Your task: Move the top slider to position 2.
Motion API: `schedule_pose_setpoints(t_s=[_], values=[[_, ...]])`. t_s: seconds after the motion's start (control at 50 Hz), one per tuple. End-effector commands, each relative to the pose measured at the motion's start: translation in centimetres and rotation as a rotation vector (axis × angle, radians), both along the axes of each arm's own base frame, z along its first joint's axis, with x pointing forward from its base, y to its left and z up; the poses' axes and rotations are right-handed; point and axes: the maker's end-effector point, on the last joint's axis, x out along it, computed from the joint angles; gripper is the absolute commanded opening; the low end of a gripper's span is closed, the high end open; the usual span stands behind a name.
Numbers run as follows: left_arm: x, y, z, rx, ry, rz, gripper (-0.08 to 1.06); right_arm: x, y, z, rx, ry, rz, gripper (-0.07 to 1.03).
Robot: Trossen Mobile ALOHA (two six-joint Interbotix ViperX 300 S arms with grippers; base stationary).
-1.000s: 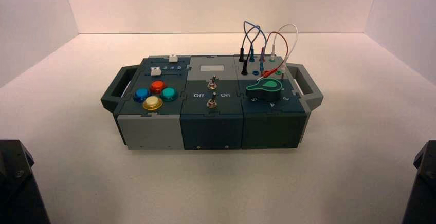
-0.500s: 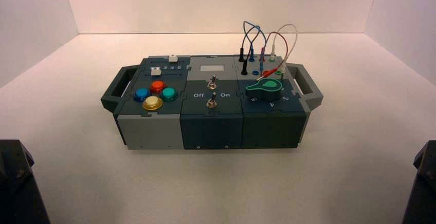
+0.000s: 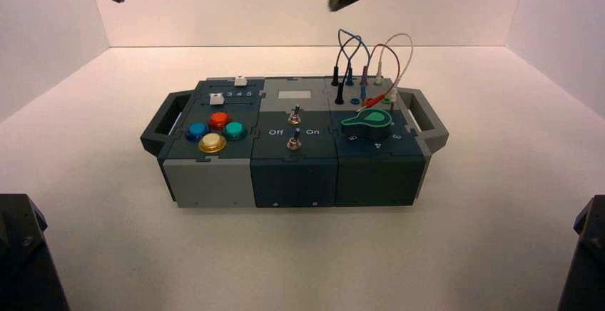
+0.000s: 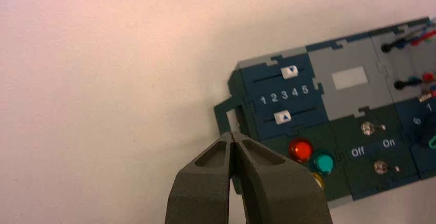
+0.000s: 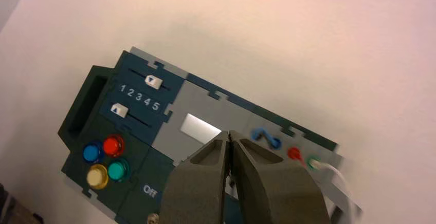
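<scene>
**While both claws hang clenched over a pale surface, the top slider sits by the 4**

As the high view shows it, the box [image 3: 294, 182] stands on a broad, off-white surface [image 3: 300, 261] that spreads out on every side of it. Behind, a plain pale back wall [image 3: 235, 11] meets the surface along a thin dark line, and pale side walls [image 3: 46, 33] [image 3: 560, 40] close in the left and right — a bare little room, warmly lit, with soft shadow near the box.

The top slider [image 4: 289, 72], a small white knob on a dark slot, is at the far left part of the box, at about 4 on the printed numbers. Nearer the coloured buttons [image 4: 301, 149], the other white slider [image 4: 282, 116] is at about 2.

The left claw [image 4: 232, 134] is in the air toward the box's left end, its fingers pressed together with nothing between them. The right claw [image 5: 230, 133] is up over the middle-right of the box — also clenched, also holding nothing. Neither touches the top slider.
</scene>
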Motion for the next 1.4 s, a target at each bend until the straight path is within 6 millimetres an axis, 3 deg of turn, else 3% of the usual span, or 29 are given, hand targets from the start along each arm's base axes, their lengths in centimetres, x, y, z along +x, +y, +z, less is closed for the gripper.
schedule_pose_setpoints(t_s=[0.02,0.28,0.66,1.4], values=[[0.3,-0.2,0.3,-0.005,-0.013,-0.002,-0.03,0.9,1.6,1.2,0.03,-0.025,0.009,-0.02],[0.3,-0.2,-0.1,0.003,-0.005,-0.006,-0.03,1.6,3.9,-0.8,0.028,0.028,0.021,-0.02],[0.2,-0.1,0.0,0.002,-0.008,-0.003,-0.03,1.1,8.4,-3.1,0.042,0.126,0.062,-0.02],[0.2,-0.1,-0.3,0.007,0.005,-0.004,-0.03,1.5,10.4,-6.3,0.106,0.264,-0.037,-0.02]])
